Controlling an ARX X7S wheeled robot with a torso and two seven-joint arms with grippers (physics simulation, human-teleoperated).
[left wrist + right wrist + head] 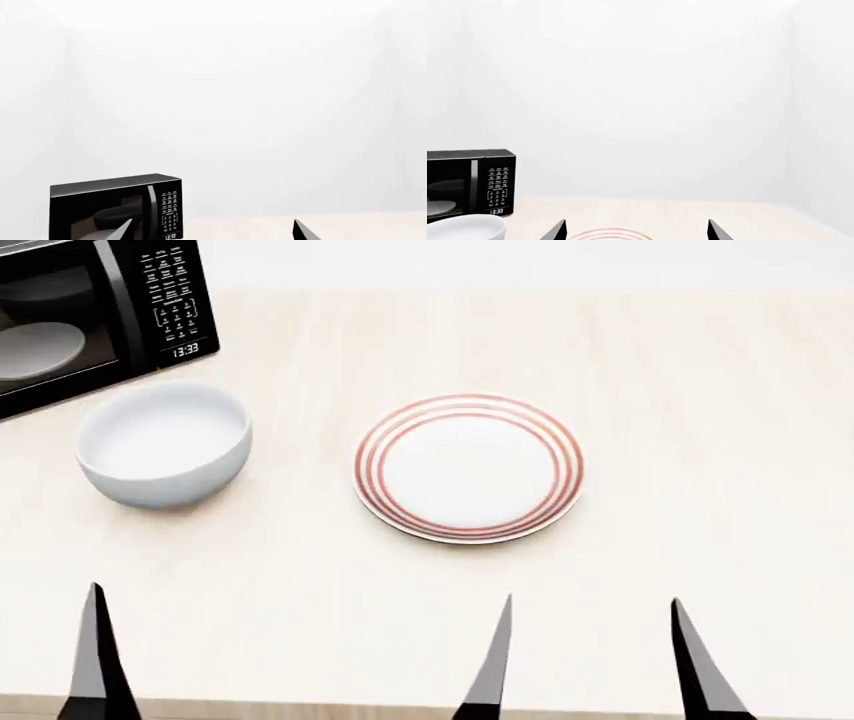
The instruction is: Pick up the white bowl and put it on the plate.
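While the left wrist view is showing mostly blank wall, the left gripper (215,231) is holding its fingers (123,231) wide apart, gripping nothing, with the black microwave (115,206) standing beyond them on the pale tabletop (373,225).

In the head view, the task is looking unstarted. The white bowl (164,443) is sitting upright and empty on the tabletop (667,370), just in front of the microwave (94,310), whose chamber is holding a pale disc (38,348). The plate (470,466) is lying at the bowl's three o'clock, well apart from it, with nothing on it. Only one left finger is showing, toward the bowl's six o'clock. The right gripper (590,660) is pointing its spread fingers up toward the plate from its six o'clock, apart from it.

In the right wrist view, the right gripper (637,231) is likewise showing wide, empty fingers, with the plate's red rim (614,233) between them and the bowl's rim (464,227) off to the microwave side. Grasping, lifting and placing are all remaining.
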